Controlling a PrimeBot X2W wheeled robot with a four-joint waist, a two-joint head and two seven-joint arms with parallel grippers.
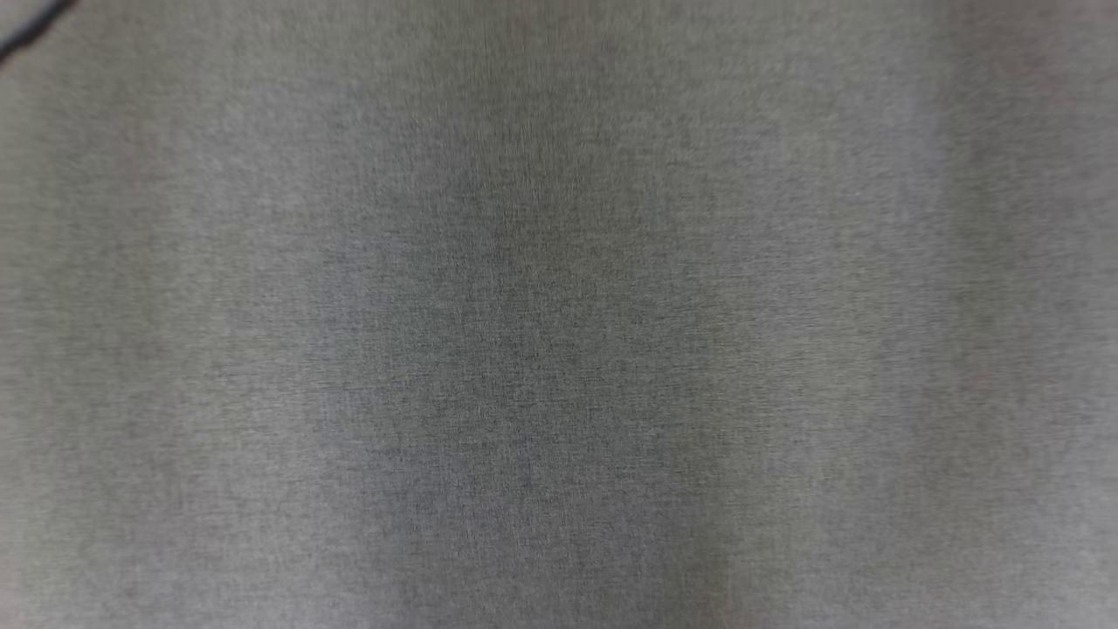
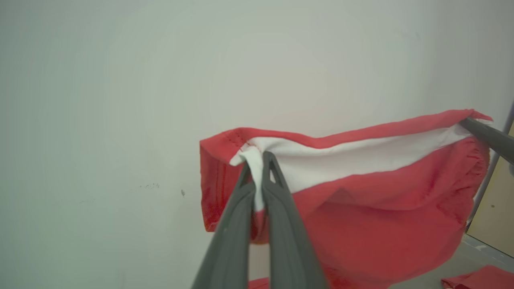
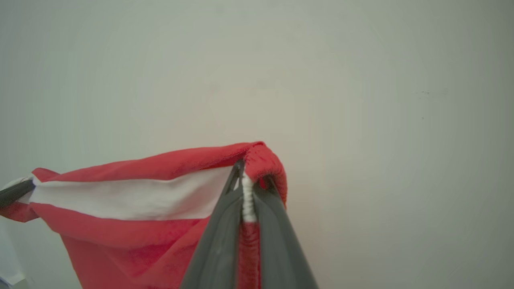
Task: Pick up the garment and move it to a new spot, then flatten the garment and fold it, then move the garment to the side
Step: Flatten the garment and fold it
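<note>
With my left gripper and right gripper clamped on the red-and-white cloth garment, I'd carry it taut and level.

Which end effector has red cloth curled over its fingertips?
The right end effector: the red edge of the garment rolls over its tips. On the left end effector, the tips stand bare against the white band.

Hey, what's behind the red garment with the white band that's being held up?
A plain pale wall rises behind the red garment, and a tan panel stands past one end of it. Whatever is directly behind the cloth is covered.
</note>
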